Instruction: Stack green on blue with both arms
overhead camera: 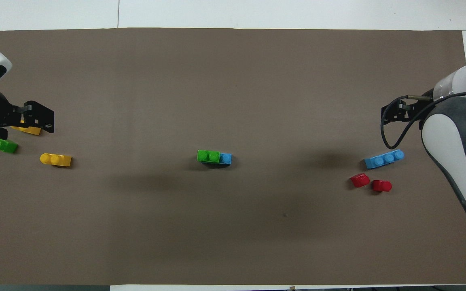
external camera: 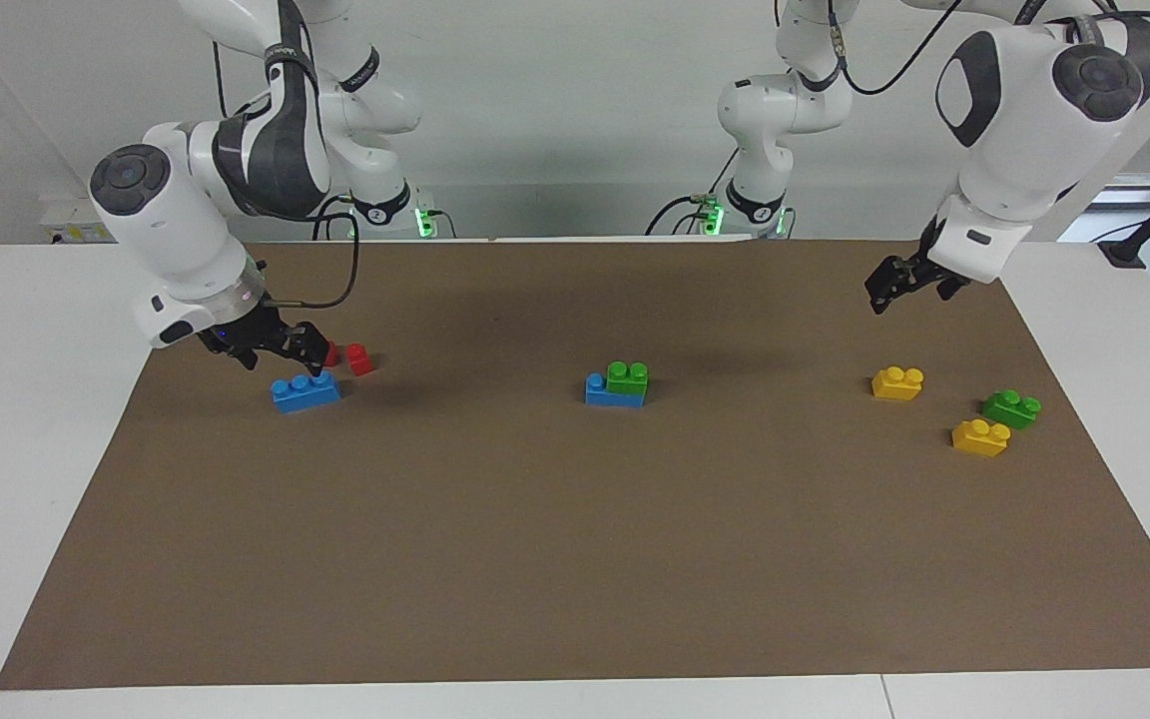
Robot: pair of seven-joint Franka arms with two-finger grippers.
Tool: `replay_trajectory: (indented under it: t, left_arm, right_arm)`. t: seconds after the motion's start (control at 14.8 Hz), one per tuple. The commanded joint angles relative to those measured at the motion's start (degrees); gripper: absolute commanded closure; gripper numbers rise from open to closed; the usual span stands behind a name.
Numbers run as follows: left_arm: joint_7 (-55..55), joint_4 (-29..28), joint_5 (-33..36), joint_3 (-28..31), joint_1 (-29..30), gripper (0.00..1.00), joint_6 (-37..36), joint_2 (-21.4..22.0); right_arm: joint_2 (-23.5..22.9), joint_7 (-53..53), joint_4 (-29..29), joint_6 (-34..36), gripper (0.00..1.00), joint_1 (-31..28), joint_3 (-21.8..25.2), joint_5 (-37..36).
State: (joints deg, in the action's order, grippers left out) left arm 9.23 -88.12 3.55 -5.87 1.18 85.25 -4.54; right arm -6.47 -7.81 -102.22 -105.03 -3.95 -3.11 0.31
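Green (external camera: pixel 627 376) is sitting on blue (external camera: pixel 599 390) mid-table; right gripper (external camera: pixel 303 348) and left gripper (external camera: pixel 886 285) are hanging empty, fingers fully open; retreating straight up avoids nudging the stack.

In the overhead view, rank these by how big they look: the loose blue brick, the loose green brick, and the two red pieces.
Largest to smallest in the overhead view:
1. Loose blue three-stud brick, clearly the longest.
2. Loose green two-stud brick, shorter.
3. The two red one-stud pieces, smallest; they look alike, so no ranking between them.
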Motion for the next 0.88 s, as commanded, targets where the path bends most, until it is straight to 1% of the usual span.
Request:
replay_trajectory:
  t: [0.0, 0.2, 0.34, 0.61, 0.81]
  left_arm:
    - [-2.29, 3.04, -2.48, -0.19, 1.01, 0.00, -2.81, 0.23]
    - [-2.11, 3.13, -6.26, -0.10, 1.63, 0.00, -2.37, 0.75]
    - [-2.46, 3.21, -6.36, -0.19, 2.07, 0.00, -1.84, 0.93]
    - [-4.57, 4.27, -5.92, -0.54, 1.98, 0.00, -0.87, 0.93]
    - [-5.10, 4.27, -5.74, -0.54, 1.98, 0.00, -0.70, 1.11]
  right_arm:
    - [0.40, 2.71, 2.89, 3.68, 0.00, -1.06, -0.50, -1.10]
    - [1.80, 2.80, 4.65, 7.37, 0.00, -2.46, -0.58, -0.93]
    - [3.12, 3.24, 4.66, 10.09, 0.00, -4.47, -0.58, -0.14]
    - [5.94, 3.33, 4.75, 12.74, 0.00, -5.27, -0.58, -0.14]
    - [6.20, 3.41, 5.36, 13.71, 0.00, -5.54, -0.41, -0.14]
